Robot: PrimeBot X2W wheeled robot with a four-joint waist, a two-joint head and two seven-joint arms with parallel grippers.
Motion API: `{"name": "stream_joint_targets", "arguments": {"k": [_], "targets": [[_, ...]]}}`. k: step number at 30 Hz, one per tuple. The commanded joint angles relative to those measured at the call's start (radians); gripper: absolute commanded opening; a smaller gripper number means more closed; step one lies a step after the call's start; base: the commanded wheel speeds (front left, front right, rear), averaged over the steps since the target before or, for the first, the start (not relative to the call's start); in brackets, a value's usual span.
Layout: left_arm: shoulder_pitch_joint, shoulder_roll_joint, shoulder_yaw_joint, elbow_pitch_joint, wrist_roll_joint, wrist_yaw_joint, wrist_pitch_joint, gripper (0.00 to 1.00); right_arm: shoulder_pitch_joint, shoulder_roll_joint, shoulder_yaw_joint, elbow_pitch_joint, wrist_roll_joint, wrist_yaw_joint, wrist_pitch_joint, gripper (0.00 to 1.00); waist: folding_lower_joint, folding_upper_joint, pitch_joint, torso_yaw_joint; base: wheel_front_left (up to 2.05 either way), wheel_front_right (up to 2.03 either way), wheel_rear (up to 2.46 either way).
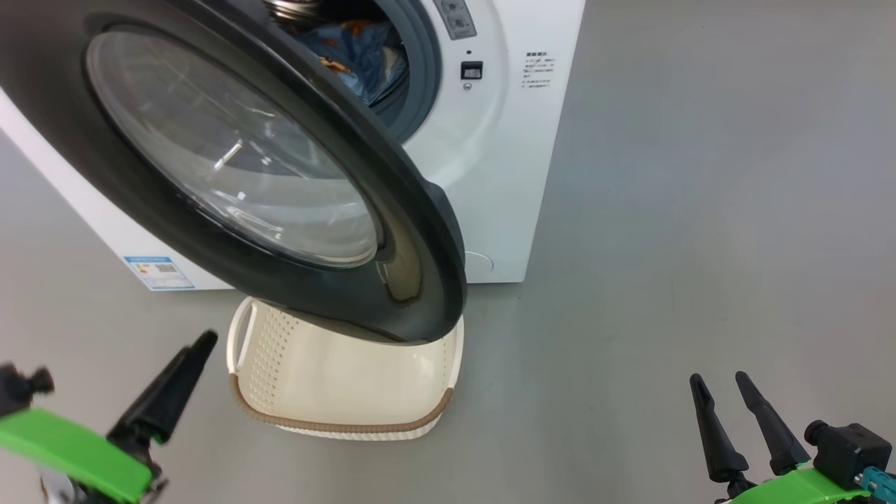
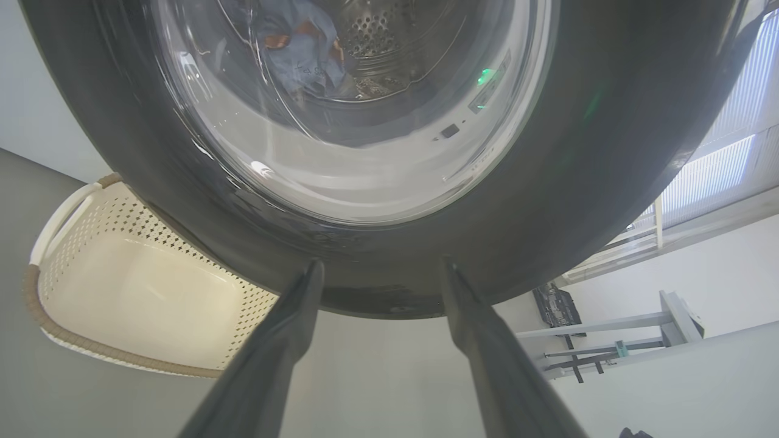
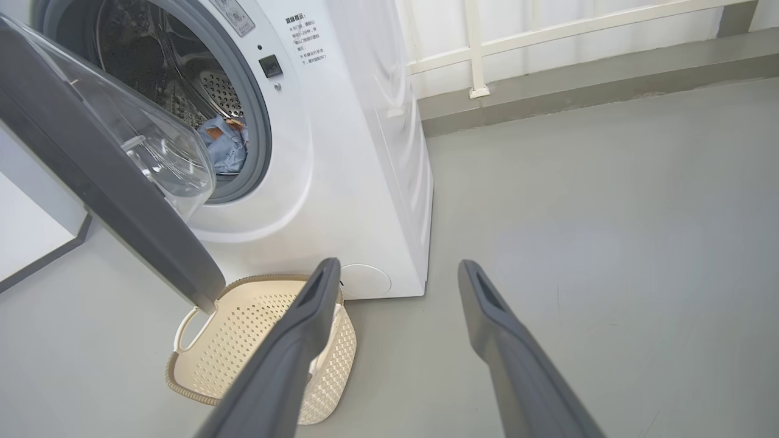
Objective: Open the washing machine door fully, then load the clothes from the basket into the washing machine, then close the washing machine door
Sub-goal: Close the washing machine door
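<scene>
The washing machine point(image 1: 518, 175) stands with its black-rimmed glass door point(image 1: 420, 231) swung partway out, hanging over the cream basket point(image 1: 280, 364). No clothes show in the part of the basket that I can see. Light blue clothes point(image 1: 360, 52) lie inside the drum, seen also through the door glass as clothes point(image 2: 298, 52) and past the door as clothes point(image 3: 225, 143). My left gripper point(image 2: 381, 267) is open, its tips close under the door's rim point(image 2: 608, 152); one of its fingers point(image 1: 171, 385) shows left of the basket. My right gripper point(image 1: 717, 381) is open and holds nothing, far right of the basket point(image 3: 243, 340).
Grey floor spreads to the right of the machine. A blue label point(image 1: 159, 271) sits low on the machine's front. A white railing point(image 3: 475, 48) runs along the back wall. A grey metal stand point(image 2: 608, 340) is behind the door in the left wrist view.
</scene>
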Motion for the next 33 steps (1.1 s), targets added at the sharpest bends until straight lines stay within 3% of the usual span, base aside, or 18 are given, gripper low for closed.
{"name": "stream_joint_targets", "arguments": {"k": [1, 10, 14, 20, 27, 33], "targets": [[-0.014, 0.048, 0.026, -0.012, 0.02, -0.003, -0.044, 1.0, -0.003, -0.017, 0.015, -0.026, 0.012, 0.002, -0.005, 1.0, 0.0001, 0.0, 0.002, -0.007, 0.0, 0.0, 0.0], [0.035, 0.135, -0.177, 0.094, 0.109, -0.003, -0.428, 1.0, -0.007, -0.01, 0.013, -0.026, 0.01, 0.002, -0.005, 1.0, 0.0001, 0.0, 0.004, -0.045, 0.0, 0.0, 0.0], [0.028, 0.139, -0.212, 0.168, 0.171, -0.003, -0.488, 1.0, -0.012, -0.008, 0.007, -0.025, 0.01, 0.002, -0.005, 1.0, 0.0001, 0.0, 0.004, -0.058, 0.0, 0.0, 0.0], [0.036, 0.026, -0.055, 0.232, 0.441, -0.003, -0.491, 1.0, -0.01, -0.002, -0.003, -0.027, 0.011, 0.002, -0.005, 1.0, 0.0001, 0.0, 0.0, -0.07, 0.0, 0.0, 0.0], [0.064, -0.082, 0.082, 0.212, 0.719, -0.003, -0.491, 1.0, -0.006, -0.002, -0.009, -0.029, 0.012, 0.002, -0.005, 1.0, 0.0001, 0.0, -0.005, -0.08, 0.0, 0.0, 0.0], [0.085, -0.144, 0.132, 0.191, 0.864, -0.003, -0.491, 1.0, -0.009, 0.001, -0.011, -0.031, 0.012, 0.002, -0.005, 1.0, 0.0001, 0.0, -0.004, -0.083, 0.0, 0.0, 0.0]]}}
